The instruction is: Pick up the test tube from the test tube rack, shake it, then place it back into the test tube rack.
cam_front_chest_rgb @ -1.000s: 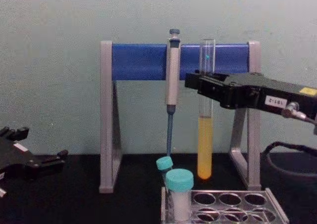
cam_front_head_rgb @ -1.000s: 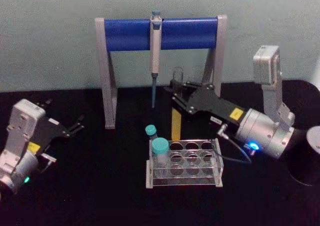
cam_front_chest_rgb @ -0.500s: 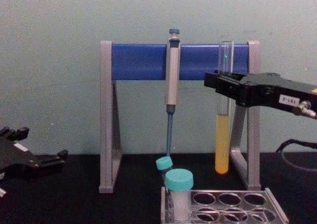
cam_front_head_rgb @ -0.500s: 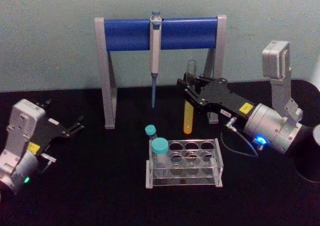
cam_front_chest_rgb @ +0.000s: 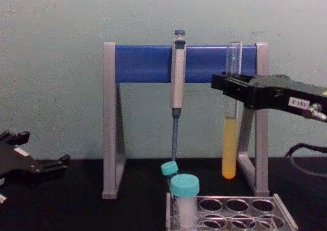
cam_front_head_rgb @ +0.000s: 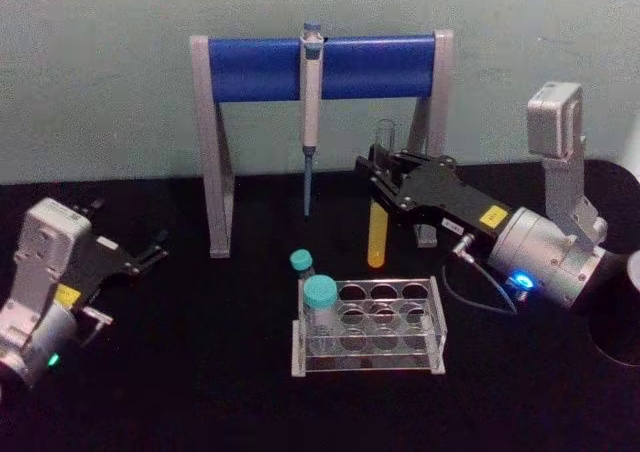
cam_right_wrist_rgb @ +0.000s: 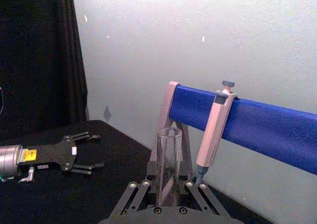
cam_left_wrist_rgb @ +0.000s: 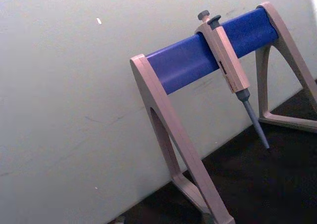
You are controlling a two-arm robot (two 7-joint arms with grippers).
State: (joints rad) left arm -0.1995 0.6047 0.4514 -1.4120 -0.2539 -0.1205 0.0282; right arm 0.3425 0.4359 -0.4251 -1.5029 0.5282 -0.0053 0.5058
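Test tube (cam_front_chest_rgb: pixel 230 146) hung upright in the air, pinched near its top by my right gripper (cam_front_chest_rgb: pixel 231 86). It was up behind the test tube rack (cam_front_chest_rgb: pixel 280 208), clear of its rim, near the pipette stand (cam_front_chest_rgb: pixel 261 113) right leg. Vs 1 s ago: shifted right, then steady. Left gripper (cam_front_chest_rgb: pixel 57 164) sat parked far left, fingers spread.

The test tube (cam_front_chest_rgb: pixel 231 139) is clear, glossy glass, its lower part tinted by yellow liquid. The test tube rack (cam_front_head_rgb: pixel 366 364) is transparent plastic with shiny edges. The right gripper (cam_front_head_rgb: pixel 379 175) has matt black fingers (plastic or coated metal, hard to tell) and a satin silver metal wrist. The pipette stand (cam_front_head_rgb: pixel 214 142) shows matt grey legs and a smooth blue bar. The table (cam_front_head_rgb: pixel 180 372) is dull black.
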